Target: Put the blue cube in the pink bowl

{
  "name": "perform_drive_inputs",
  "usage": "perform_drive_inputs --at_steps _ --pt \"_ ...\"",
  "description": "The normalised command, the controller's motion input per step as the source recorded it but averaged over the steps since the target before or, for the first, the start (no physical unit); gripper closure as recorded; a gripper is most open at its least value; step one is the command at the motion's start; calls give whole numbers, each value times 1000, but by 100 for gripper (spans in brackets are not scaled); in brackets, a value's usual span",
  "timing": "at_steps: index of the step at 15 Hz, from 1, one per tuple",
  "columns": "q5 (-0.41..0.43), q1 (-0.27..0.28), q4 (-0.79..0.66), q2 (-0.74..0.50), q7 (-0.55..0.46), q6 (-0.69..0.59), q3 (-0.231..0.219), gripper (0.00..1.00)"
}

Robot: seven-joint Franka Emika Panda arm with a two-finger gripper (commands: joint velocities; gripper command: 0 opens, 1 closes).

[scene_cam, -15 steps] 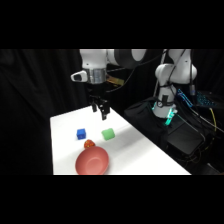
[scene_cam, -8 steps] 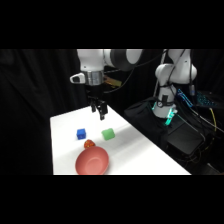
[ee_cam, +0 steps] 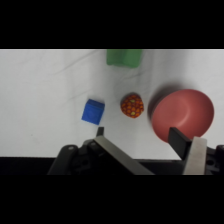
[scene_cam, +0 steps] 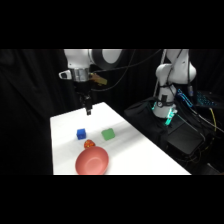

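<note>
On the white table [scene_cam: 135,150] sit four small objs, w/ the Franka arm [scene_cam: 87,60] reaching over from above. Largest is the pink bowl [scene_cam: 92,162], at the table's near-left edge in side view; empty as far as can be seen. The gripper [ee_cam: 145,140] hangs well above the surface, fingers spread wide, nothing between them. A green cube [scene_cam: 107,134] lies at about 1 o'clock from the bowl. The blue cube [scene_cam: 81,133] rests on the table at about 11 o'clock from the bowl, apart from it, not yet grasped; in wrist view it's just ahead of the gripper's left finger. Smallest, an orange-red ball [scene_cam: 89,144] sits at 12 o'clock, touching or nearly touching the bowl rim.

Risks, as a judgement: the gripper isn't centred over the cube, so a straight descent could land a finger on it & knock it aside. The ball lies near the cube-to-bowl path; a low carry could bump it.
</note>
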Motion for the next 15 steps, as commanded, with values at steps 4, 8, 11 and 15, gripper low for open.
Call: perform_drive_inputs --at_steps 4,8,11,15 --pt "225 -144 595 360 -199 -176 -33 0" --pt "194 -116 540 389 -187 -115 2 0" --pt "162 -79 420 380 -153 -81 39 0" --pt "102 -58 300 294 -115 -7 48 0"
